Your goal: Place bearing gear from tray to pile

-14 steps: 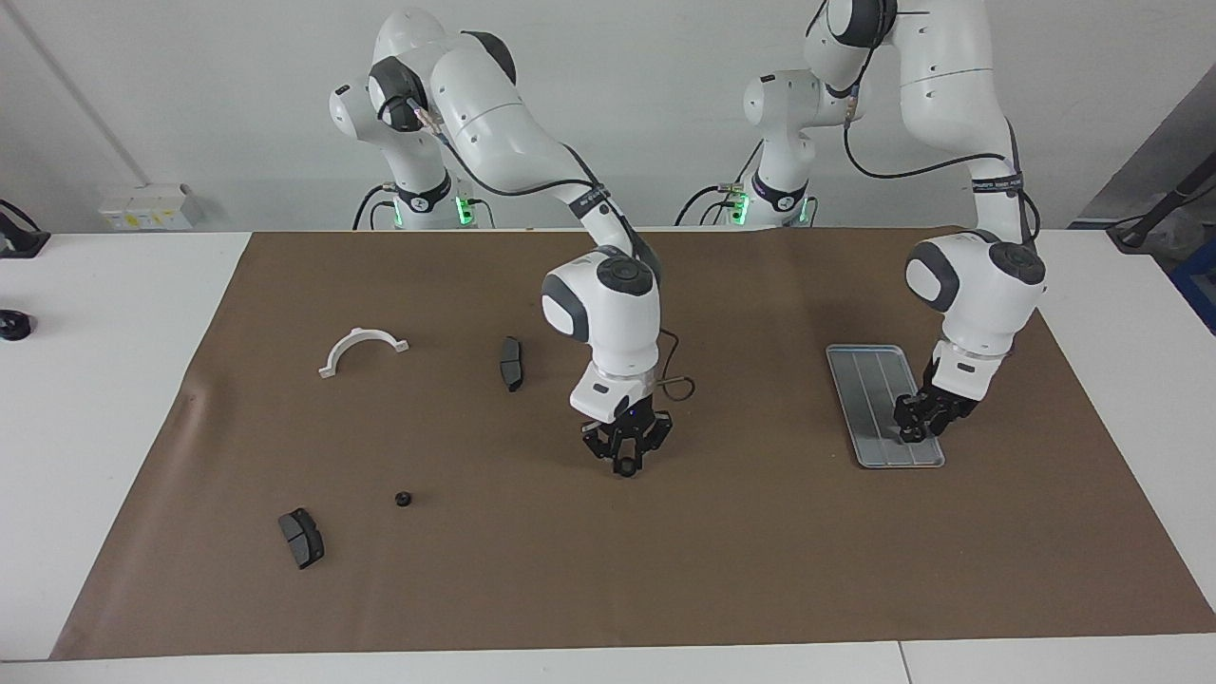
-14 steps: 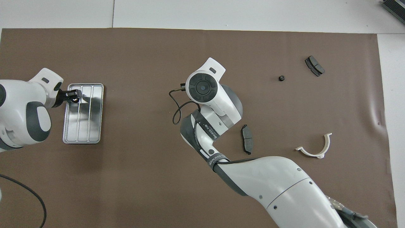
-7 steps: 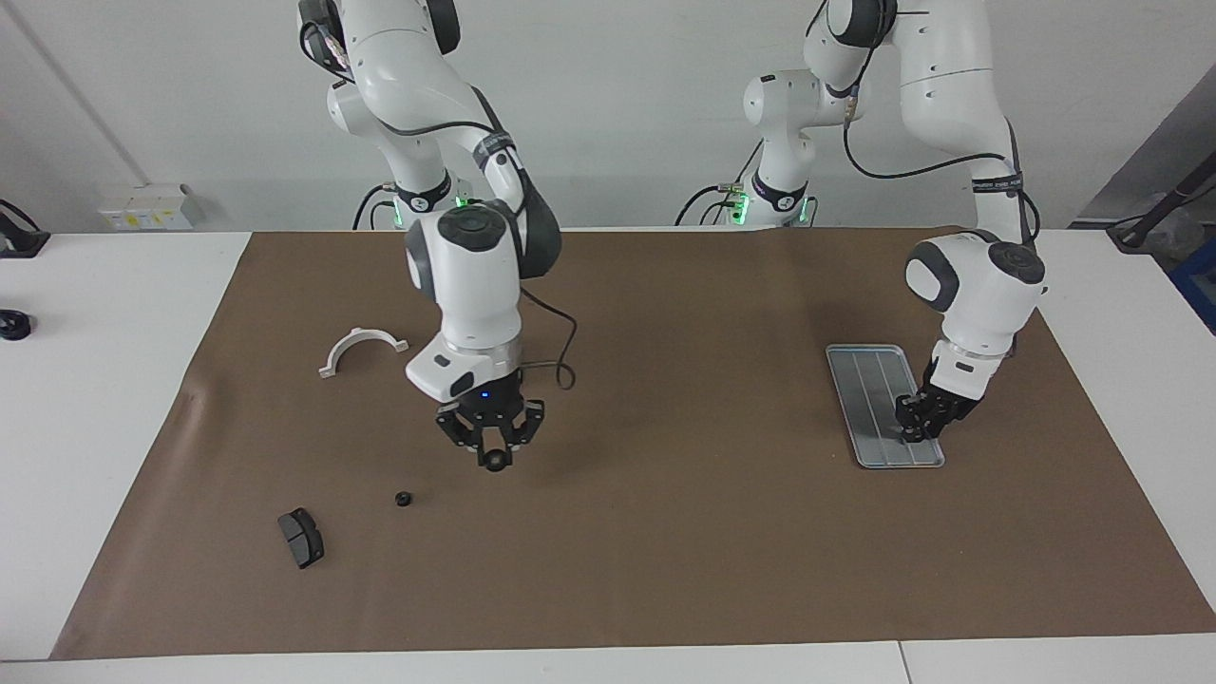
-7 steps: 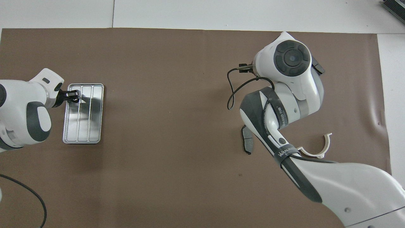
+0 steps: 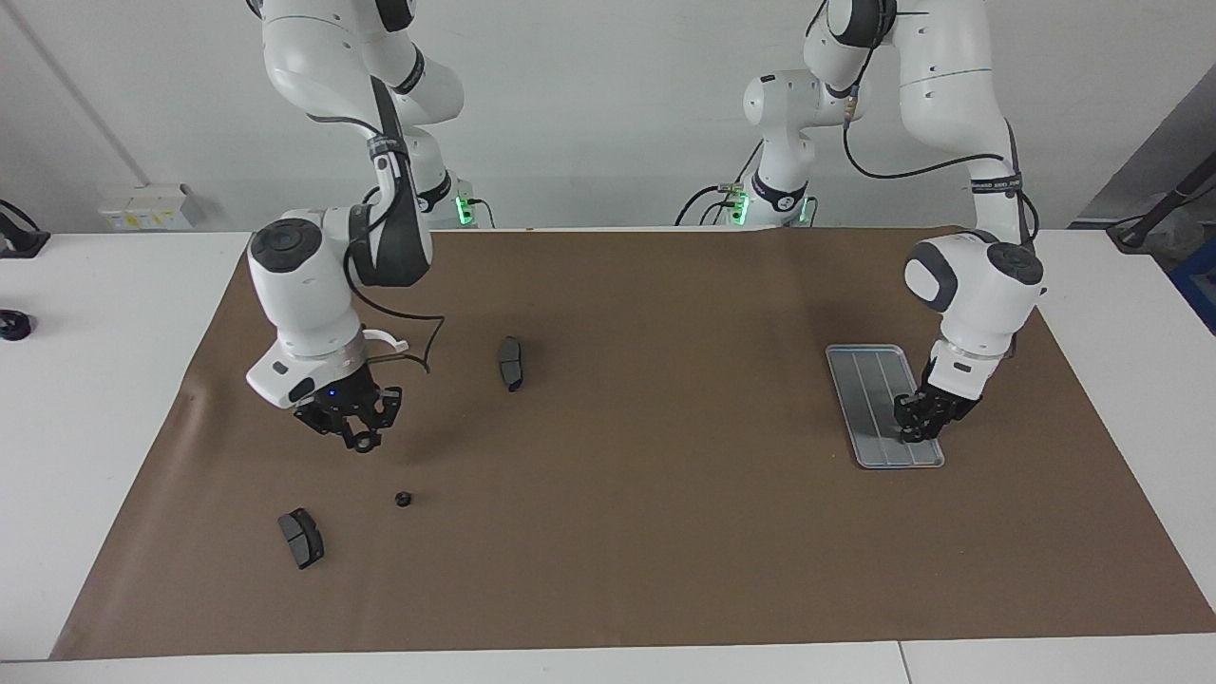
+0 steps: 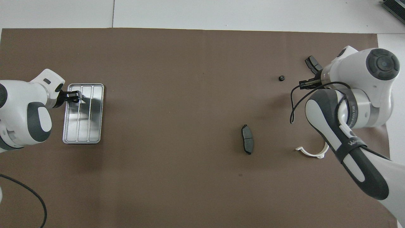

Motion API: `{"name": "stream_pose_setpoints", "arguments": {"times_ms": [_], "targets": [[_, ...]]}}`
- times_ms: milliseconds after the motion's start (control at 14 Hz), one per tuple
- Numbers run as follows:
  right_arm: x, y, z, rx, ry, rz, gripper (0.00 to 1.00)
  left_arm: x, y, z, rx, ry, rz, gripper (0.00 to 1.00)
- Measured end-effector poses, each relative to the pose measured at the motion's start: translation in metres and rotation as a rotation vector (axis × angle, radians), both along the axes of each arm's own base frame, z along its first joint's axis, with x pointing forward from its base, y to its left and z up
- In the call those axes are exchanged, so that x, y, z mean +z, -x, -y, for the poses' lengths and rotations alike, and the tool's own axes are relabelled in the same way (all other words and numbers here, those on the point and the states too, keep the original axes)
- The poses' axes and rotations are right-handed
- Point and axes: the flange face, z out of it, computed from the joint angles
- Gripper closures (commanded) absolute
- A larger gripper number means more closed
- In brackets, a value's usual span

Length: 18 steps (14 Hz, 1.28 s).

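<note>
The silver tray (image 5: 866,399) (image 6: 92,123) lies toward the left arm's end of the mat. My left gripper (image 5: 918,429) (image 6: 75,97) is down on it, part open. My right gripper (image 5: 361,441) hangs over the pile, shut on a dark bearing gear. Below it lie a loose gear (image 5: 403,498) (image 6: 281,78), a brake pad (image 5: 301,538) (image 6: 313,63), a second brake pad (image 5: 510,362) (image 6: 247,143) and the white half-ring bracket (image 5: 388,337) (image 6: 311,152), partly hidden by the right arm. In the overhead view the right wrist hides only part of its gripper.
A brown mat (image 5: 665,532) covers most of the white table. A small black object (image 5: 11,325) sits on the table off the mat at the right arm's end. A black cable (image 6: 28,193) curls near the left arm's base.
The right arm has swung from the mat's middle to over the pile, carrying its gear. The left gripper has closed its fingers a little at the tray and stayed there.
</note>
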Motion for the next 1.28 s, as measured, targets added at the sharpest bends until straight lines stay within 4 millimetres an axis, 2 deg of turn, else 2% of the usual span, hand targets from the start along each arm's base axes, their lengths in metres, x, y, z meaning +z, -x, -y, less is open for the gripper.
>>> {"name": "stream_pose_setpoints", "arguments": {"times_ms": [143,214,285,428,499,570,713,784,855,926,998,1140,1283], "targets": [[-0.02,0.012,0.04,0.018,-0.015,0.01,1.0,-0.001,0.0,0.0,-0.006,-0.001,-0.001,0.57],[-0.031,0.018,0.052,0.016,-0.026,0.016,1.0,-0.001,0.001,0.0,-0.008,-0.002,-0.002,0.63],[-0.039,0.023,0.057,0.013,-0.032,0.02,1.0,-0.001,0.001,0.0,-0.01,-0.002,-0.003,0.7],[-0.047,0.026,0.05,0.018,-0.039,0.02,1.0,-0.002,0.001,0.0,-0.014,-0.003,-0.003,0.87],[-0.048,0.027,0.047,0.023,-0.041,0.018,0.94,-0.002,0.001,0.0,-0.019,-0.004,-0.004,0.94],[-0.05,0.028,0.045,0.024,-0.042,0.019,0.88,-0.001,0.001,0.001,-0.027,-0.005,-0.005,0.99],[-0.056,0.031,0.046,0.022,-0.042,0.019,0.78,0.001,0.001,0.008,-0.049,-0.001,-0.021,1.0],[-0.061,0.033,0.046,0.022,-0.041,0.023,0.71,0.005,0.0,0.018,-0.067,0.003,-0.03,1.0],[-0.068,0.035,0.046,0.021,-0.04,0.028,0.6,0.013,-0.003,0.031,-0.09,0.006,-0.035,1.0],[-0.073,0.036,0.046,0.021,-0.039,0.03,0.26,0.024,-0.007,0.046,-0.116,0.009,-0.034,1.0],[-0.077,0.036,0.046,0.021,-0.039,0.031,0.0,0.035,-0.011,0.062,-0.143,0.011,-0.031,1.0],[-0.078,0.035,0.045,0.018,-0.039,0.038,0.0,0.056,-0.017,0.102,-0.209,0.014,-0.017,1.0],[-0.066,0.028,0.041,0.015,-0.042,0.063,0.0,0.067,-0.017,0.154,-0.29,0.015,0.002,1.0]]}}
